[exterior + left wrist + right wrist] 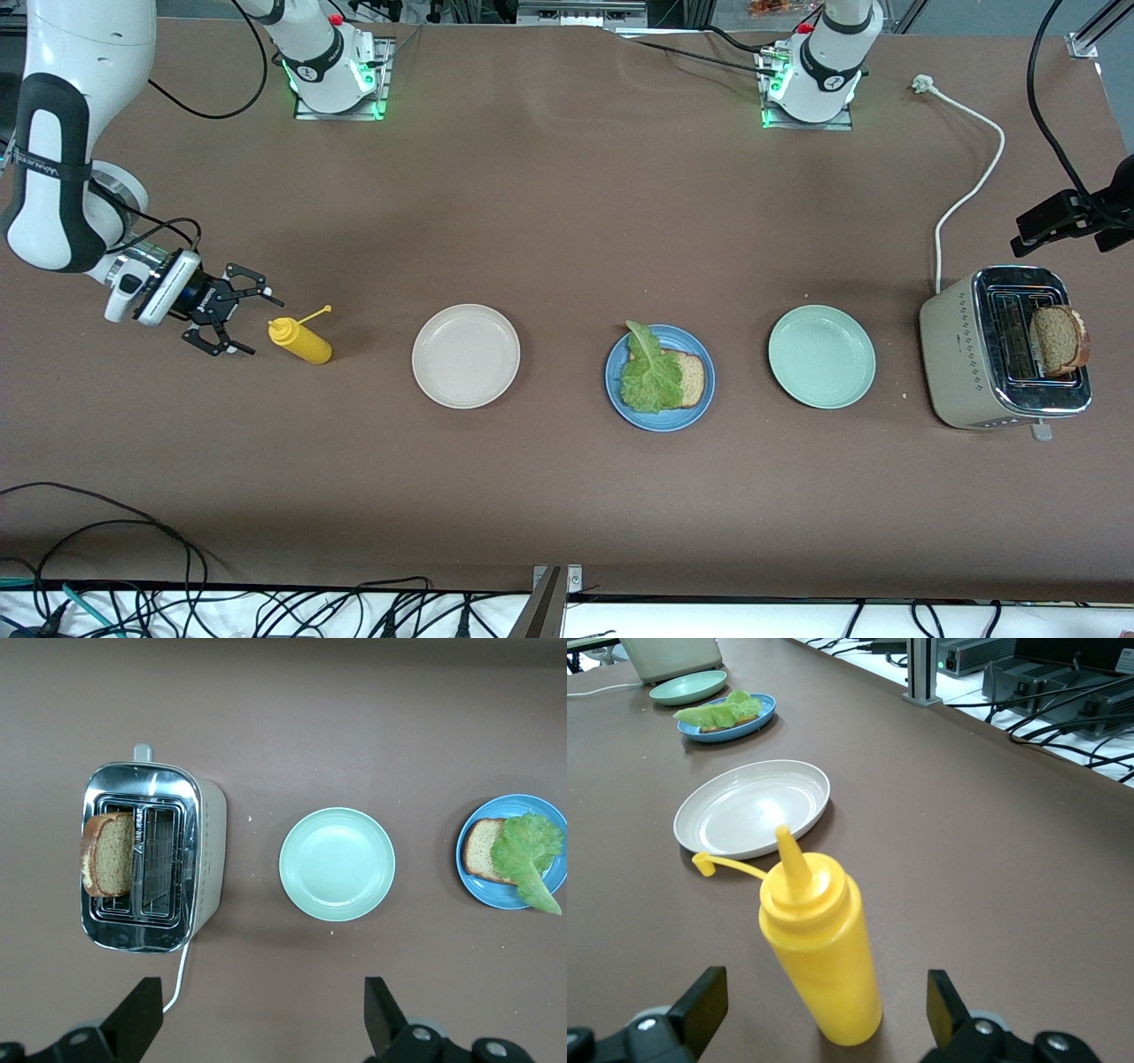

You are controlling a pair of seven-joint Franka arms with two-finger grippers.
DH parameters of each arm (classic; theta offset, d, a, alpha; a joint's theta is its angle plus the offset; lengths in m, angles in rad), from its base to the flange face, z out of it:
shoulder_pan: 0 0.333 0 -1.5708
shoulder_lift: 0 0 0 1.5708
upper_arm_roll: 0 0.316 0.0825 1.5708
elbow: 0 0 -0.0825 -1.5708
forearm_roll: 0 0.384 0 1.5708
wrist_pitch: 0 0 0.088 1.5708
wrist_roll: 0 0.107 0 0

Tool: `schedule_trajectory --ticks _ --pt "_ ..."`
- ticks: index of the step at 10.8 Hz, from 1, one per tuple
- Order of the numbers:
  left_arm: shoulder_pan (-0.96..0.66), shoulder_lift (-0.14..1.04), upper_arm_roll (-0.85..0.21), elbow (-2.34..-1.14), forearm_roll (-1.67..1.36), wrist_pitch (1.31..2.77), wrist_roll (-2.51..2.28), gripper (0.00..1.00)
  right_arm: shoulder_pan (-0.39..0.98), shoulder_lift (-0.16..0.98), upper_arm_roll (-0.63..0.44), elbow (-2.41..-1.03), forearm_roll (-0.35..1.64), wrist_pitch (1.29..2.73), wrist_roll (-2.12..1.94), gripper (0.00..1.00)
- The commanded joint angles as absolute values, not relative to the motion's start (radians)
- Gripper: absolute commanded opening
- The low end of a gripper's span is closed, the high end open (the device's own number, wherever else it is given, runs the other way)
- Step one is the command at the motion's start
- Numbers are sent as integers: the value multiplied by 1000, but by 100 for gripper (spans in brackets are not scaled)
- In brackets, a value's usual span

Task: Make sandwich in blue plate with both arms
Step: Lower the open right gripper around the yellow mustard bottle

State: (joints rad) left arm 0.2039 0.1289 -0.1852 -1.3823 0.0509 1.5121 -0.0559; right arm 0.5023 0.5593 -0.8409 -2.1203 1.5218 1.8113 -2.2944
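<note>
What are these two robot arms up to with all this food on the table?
They are building a sandwich on the blue plate, and it is half done: one bread slice lies there with a lettuce leaf on it. The second slice stands in the toaster. The right claw is open beside the yellow squeeze bottle, not touching it. The left claw hangs open above the toaster's end of the table, holding nothing.

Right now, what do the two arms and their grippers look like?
Both arms are glossy white with black joint bands; green lights glow at each base. The right arm trails black cables to its black gripper, two-fingered with a silver wrist. The left gripper shows black jaws.
</note>
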Motion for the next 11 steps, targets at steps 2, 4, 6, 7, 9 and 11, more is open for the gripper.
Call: schedule_trajectory --ticks 2,4,6,7,9,11 --pt "210 133 -187 -1364 34 1497 -38 100 448 607 -772 -2128 1621 1757 -2387 100" --pt "210 135 -187 -1364 34 1497 -38 100 431 640 -749 -2125 1670 1732 -2420 100" --pt "210 135 -187 -1362 34 1497 -38 100 387 646 -695 -2117 1678 1724 -2425 100" --pt "210 135 -187 -1364 34 1497 -37 100 356 647 -660 -2112 1681 1724 -2448 100" --pt "210 140 -187 -1362 34 1497 -37 100 324 647 -618 -2103 1687 1724 -2454 100" --pt "207 140 -189 -1362 34 1497 -47 100 324 647 -618 -2102 1703 1726 -2460 93"
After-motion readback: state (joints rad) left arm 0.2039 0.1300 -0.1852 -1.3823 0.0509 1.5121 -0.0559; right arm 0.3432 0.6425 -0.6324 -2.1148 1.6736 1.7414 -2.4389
